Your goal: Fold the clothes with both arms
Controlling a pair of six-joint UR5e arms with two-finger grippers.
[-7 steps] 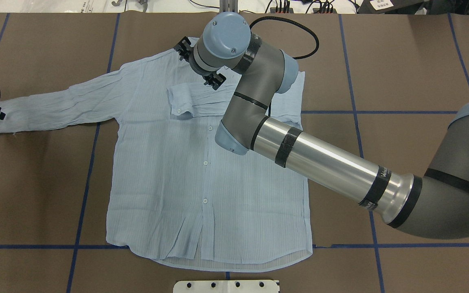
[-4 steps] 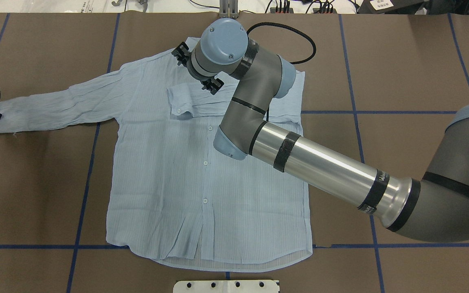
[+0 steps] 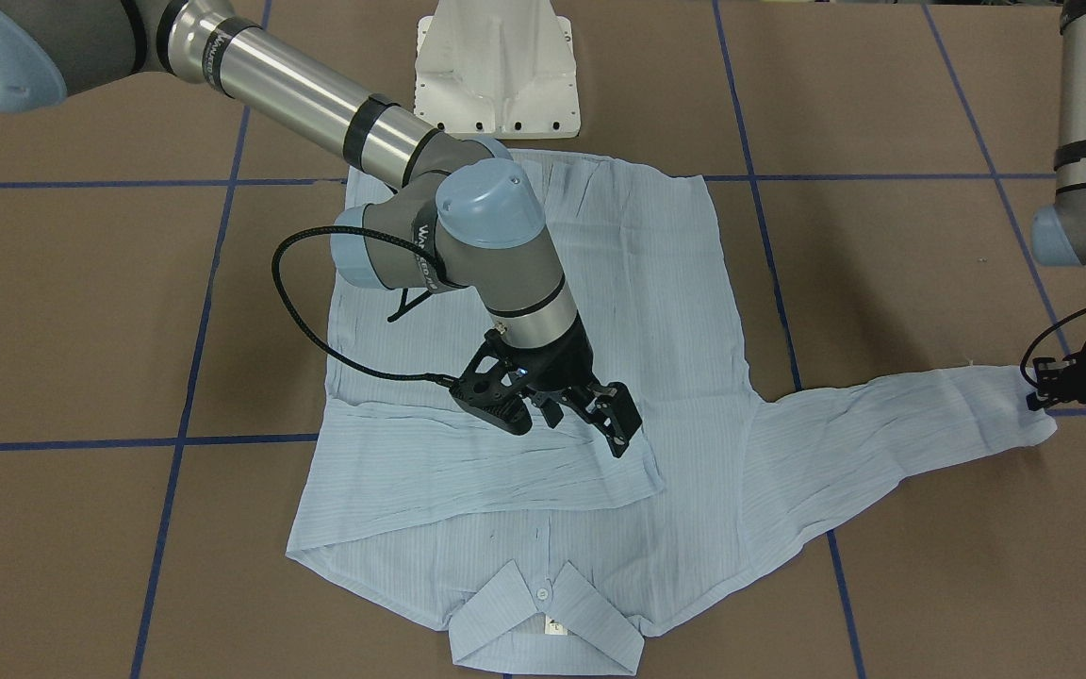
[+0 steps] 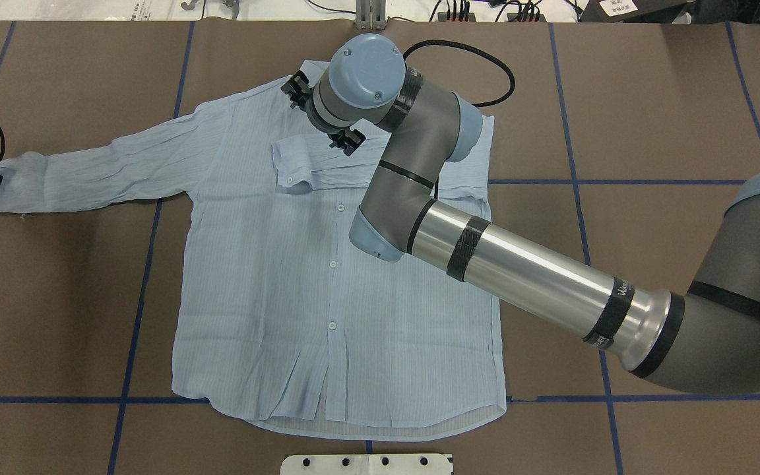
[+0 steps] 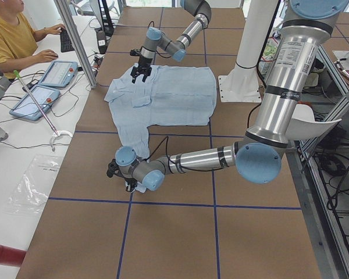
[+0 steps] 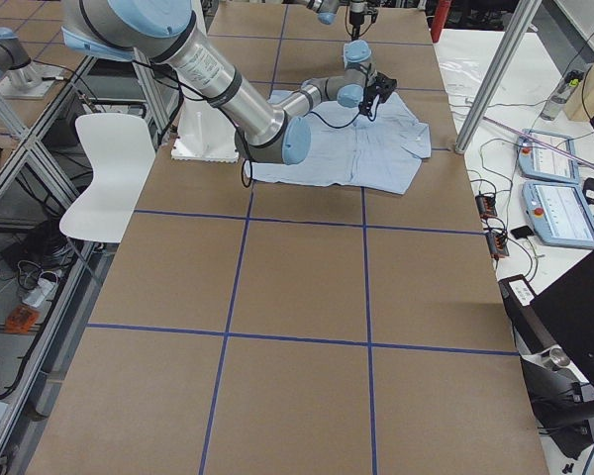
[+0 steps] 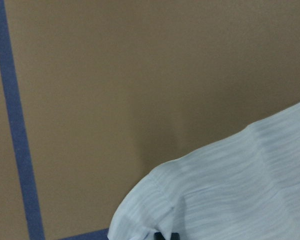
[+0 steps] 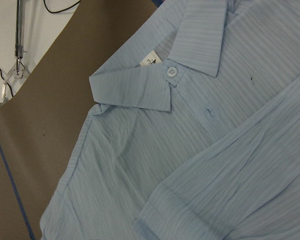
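The shirt (image 4: 274, 264) lies flat on the tabletop (image 4: 650, 99), front up and buttoned. One sleeve is already laid across the chest and the other is stretched out straight to the side.

The right claw (image 3: 562, 422) hangs just above the folded sleeve (image 3: 468, 462), jaws spread wide and holding nothing. That sleeve's cuff end is directly beneath it, and the collar (image 3: 548, 613) is a short way past its fingertips, away from the robot.

The left claw (image 3: 1047, 391) sits at the very end of the outstretched sleeve (image 4: 109, 171). Its jaws look closed on the cuff (image 7: 190, 200), which runs right up to a fingertip in the wrist view. The rest of the garment trails away from this claw toward the right claw.

The fabric looks thin, light and limp. It wrinkles easily and will probably sag from any single pinch point, so it should need little grip force. It is likely to drag and bunch if pulled along the tabletop rather than lifted.

The doubled, stitched parts make the best holds, because they offer thickness and will not stretch:
- the cuff
- the shoulder seam
- the collar band
- the hem corners

A pinch in open cloth risks catching both layers.
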